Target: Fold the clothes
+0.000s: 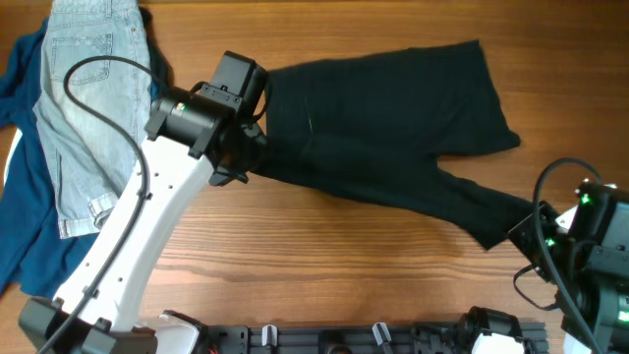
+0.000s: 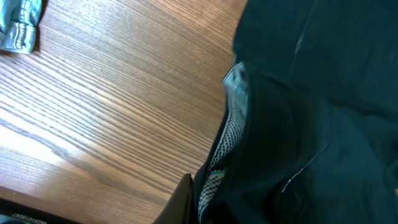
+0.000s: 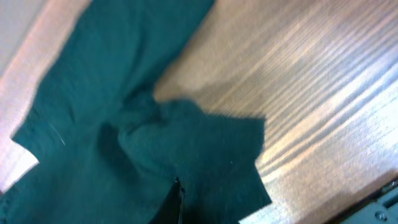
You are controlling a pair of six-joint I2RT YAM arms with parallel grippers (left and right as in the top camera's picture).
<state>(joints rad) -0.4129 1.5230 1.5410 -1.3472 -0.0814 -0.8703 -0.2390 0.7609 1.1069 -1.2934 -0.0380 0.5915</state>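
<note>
The black shorts (image 1: 393, 128) lie spread across the wooden table, waistband at the left and legs toward the right. My left gripper (image 1: 242, 157) is at the waistband edge and is shut on it. In the left wrist view the pale grey inner lining (image 2: 231, 127) shows beside the black cloth (image 2: 323, 112), with my finger (image 2: 202, 196) pinching the fabric. My right gripper (image 1: 521, 234) is shut on the end of the lower leg. In the right wrist view the leg cloth (image 3: 186, 137) bunches around the jaws (image 3: 177, 190).
Light-blue denim (image 1: 88, 108) lies on a deep blue cloth (image 1: 25, 236) at the table's left edge. A corner of the denim shows in the left wrist view (image 2: 18, 25). Bare wood (image 1: 324, 256) lies in front of the shorts.
</note>
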